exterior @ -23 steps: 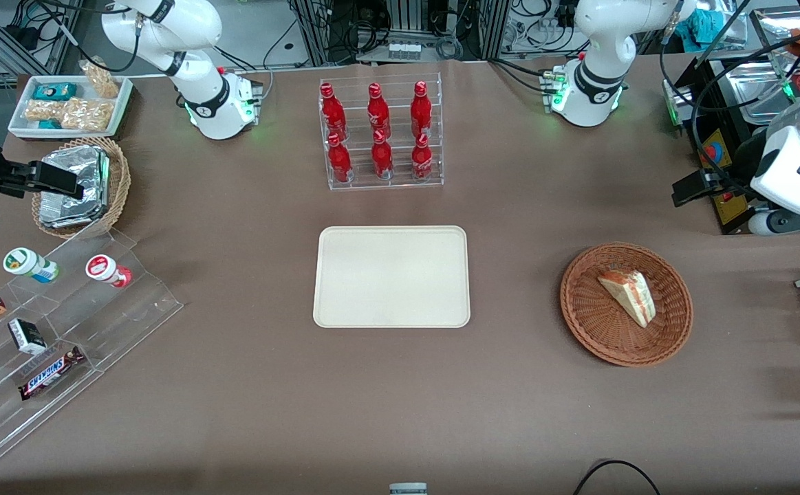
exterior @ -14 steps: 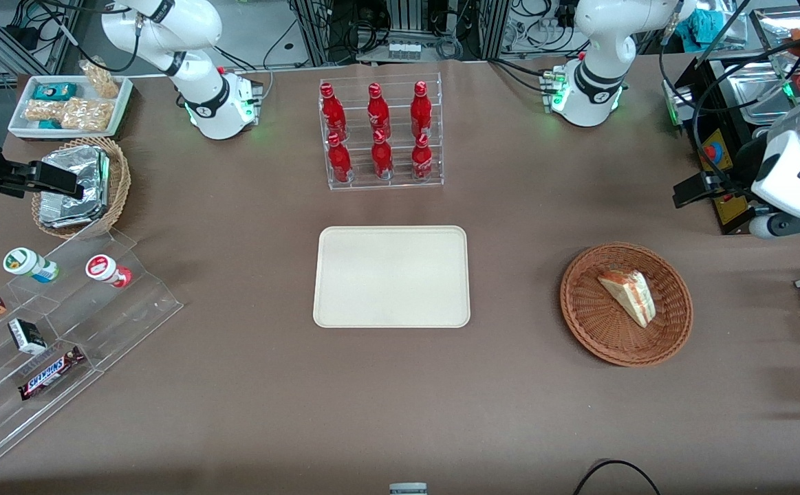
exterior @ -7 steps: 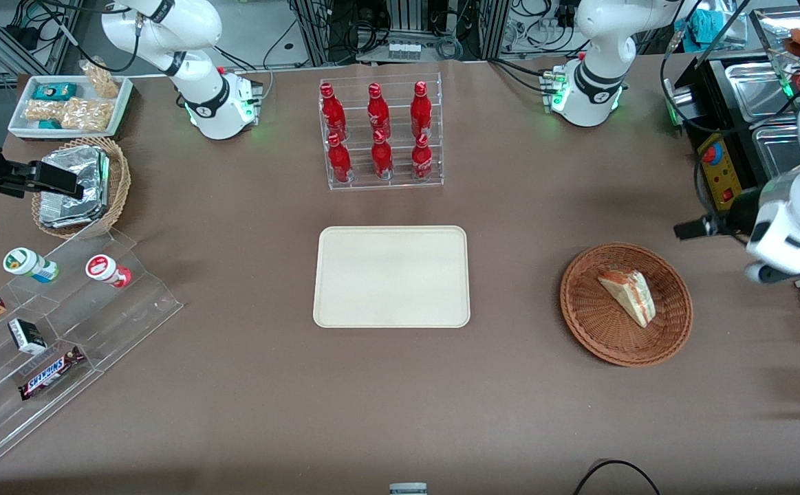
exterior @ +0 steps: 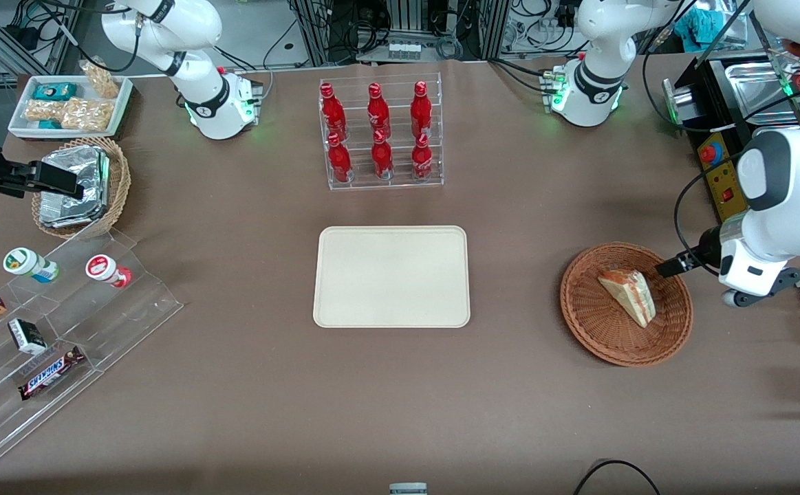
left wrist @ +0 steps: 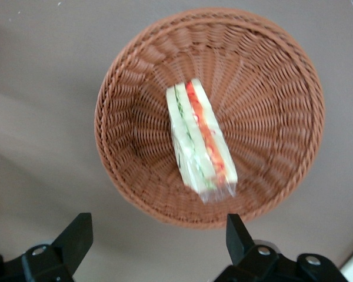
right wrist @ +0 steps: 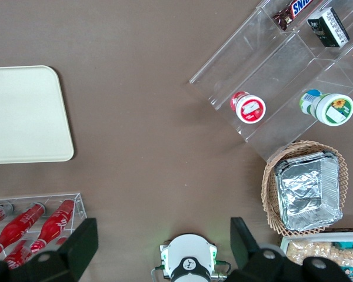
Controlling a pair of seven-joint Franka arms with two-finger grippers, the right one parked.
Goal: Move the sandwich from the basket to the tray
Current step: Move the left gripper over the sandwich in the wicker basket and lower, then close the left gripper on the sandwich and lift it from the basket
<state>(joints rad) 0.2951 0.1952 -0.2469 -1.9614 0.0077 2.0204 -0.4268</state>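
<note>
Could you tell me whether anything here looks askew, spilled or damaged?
Nothing stands out: the sandwich lies intact in the basket, the tray sits flat, and the open pincer hovers above the basket's rim.

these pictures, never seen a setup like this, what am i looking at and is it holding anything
Two white robot arms sit at a brown table. One picture looks down from the front; the other two come from cameras on each arm's wrist. The working arm's gripper hangs open above the rim of a brown wicker basket, holding nothing. Its wrist camera looks straight down on the wrapped sandwich lying in that basket. In the middle lies a bare cream tray; farther from the front camera stands a rack of red bottles.
</note>
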